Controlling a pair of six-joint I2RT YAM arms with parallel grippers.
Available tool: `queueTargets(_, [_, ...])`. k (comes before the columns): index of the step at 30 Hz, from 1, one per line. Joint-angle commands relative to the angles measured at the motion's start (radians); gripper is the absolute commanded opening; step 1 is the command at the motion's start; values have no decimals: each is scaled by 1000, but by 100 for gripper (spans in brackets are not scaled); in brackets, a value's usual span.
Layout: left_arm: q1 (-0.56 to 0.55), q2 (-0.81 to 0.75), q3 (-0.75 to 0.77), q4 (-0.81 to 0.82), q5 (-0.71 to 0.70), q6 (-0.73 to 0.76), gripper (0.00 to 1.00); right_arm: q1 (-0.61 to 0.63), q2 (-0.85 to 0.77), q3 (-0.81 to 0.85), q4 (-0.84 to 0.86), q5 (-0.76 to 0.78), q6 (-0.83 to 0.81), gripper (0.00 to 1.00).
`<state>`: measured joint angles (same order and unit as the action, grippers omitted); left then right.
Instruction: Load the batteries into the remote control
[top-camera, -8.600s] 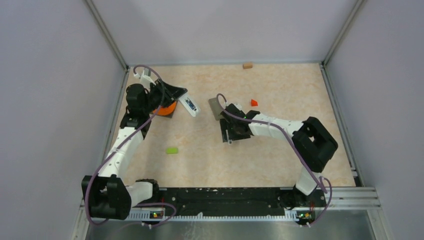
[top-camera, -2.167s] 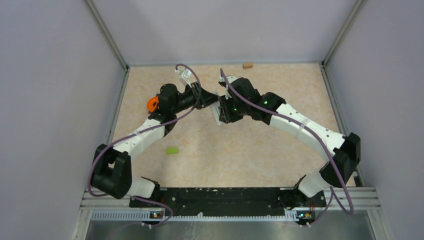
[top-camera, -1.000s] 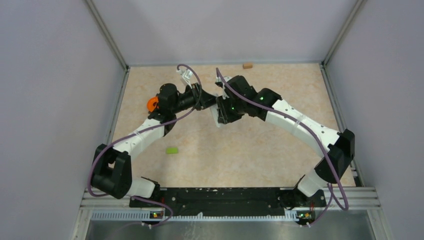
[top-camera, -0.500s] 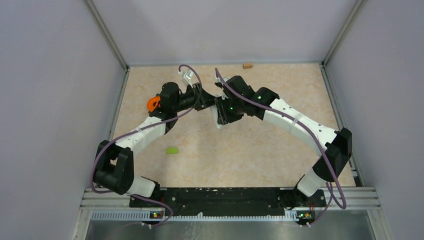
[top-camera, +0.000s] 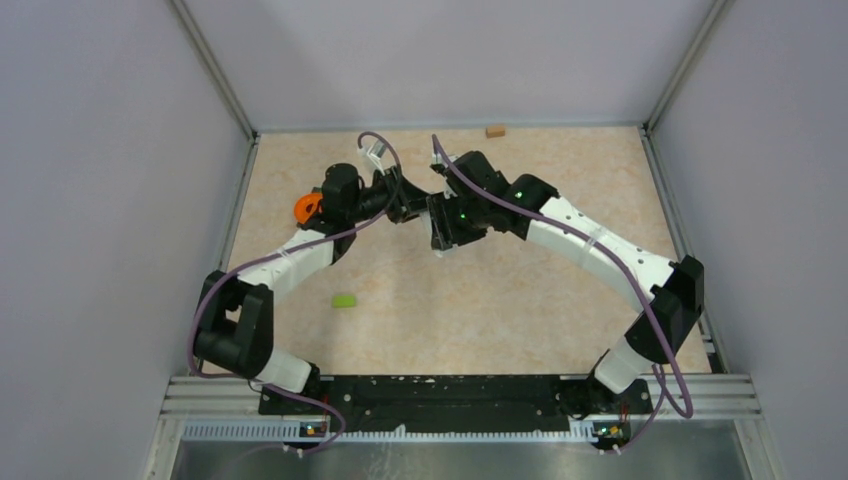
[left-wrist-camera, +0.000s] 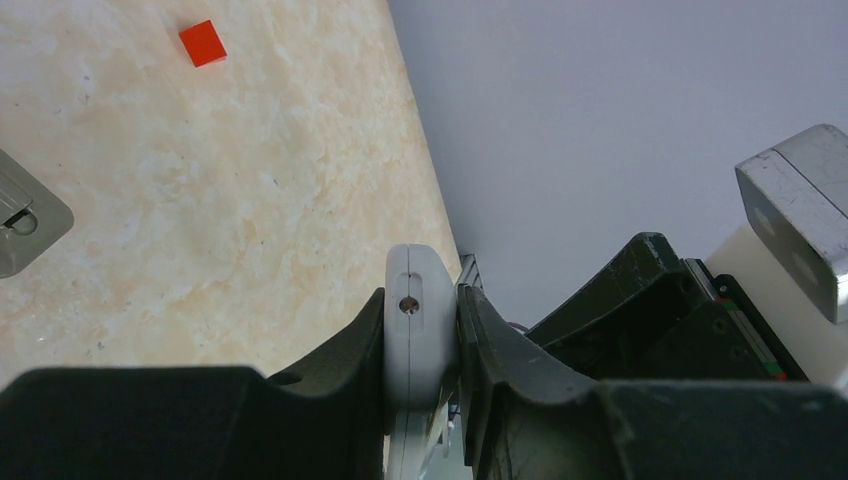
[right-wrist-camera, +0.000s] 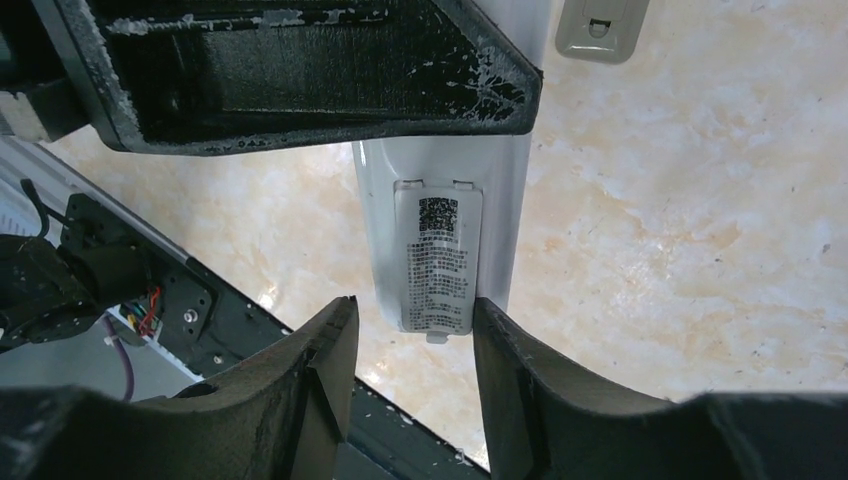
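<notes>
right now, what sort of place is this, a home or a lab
Probably a robot lab test cell: plain walls inside metal frame posts, a marble-pattern tabletop, and left arm and right arm bolted to a rail.

The remote control (right-wrist-camera: 440, 240) is a slim white bar with rounded edges. Its back faces the right wrist camera and shows a rectangular panel with a square code, small grey print and a little tab at the lower end. It sits in the upper middle of the top view, pinched edge-on between the black fingers of the left gripper (left-wrist-camera: 421, 300), and the fingers of the right gripper (right-wrist-camera: 412, 305) stand on both sides of its lower end, the left one a little apart from it.
</notes>
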<state>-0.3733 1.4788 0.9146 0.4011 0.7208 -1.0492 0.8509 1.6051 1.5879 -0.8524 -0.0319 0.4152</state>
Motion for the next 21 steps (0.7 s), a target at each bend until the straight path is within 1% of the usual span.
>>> queueTargets(1, [0, -21, 56, 83, 120, -108, 0, 10, 16, 45, 53, 39, 14, 49])
queueTargets(5, [12, -13, 55, 81, 127, -125, 0, 7, 7, 46, 56, 62, 28, 55])
queueTargets(14, [27, 24, 28, 147, 139, -233, 0, -17, -10, 55, 74, 49, 70, 58])
queueTargets(17, [44, 33, 16, 109, 110, -189, 0, -28, -25, 45, 90, 55, 87, 58])
queueTargets(21, [91, 31, -5, 16, 51, -76, 0, -62, -101, -59, 175, 56, 136, 61])
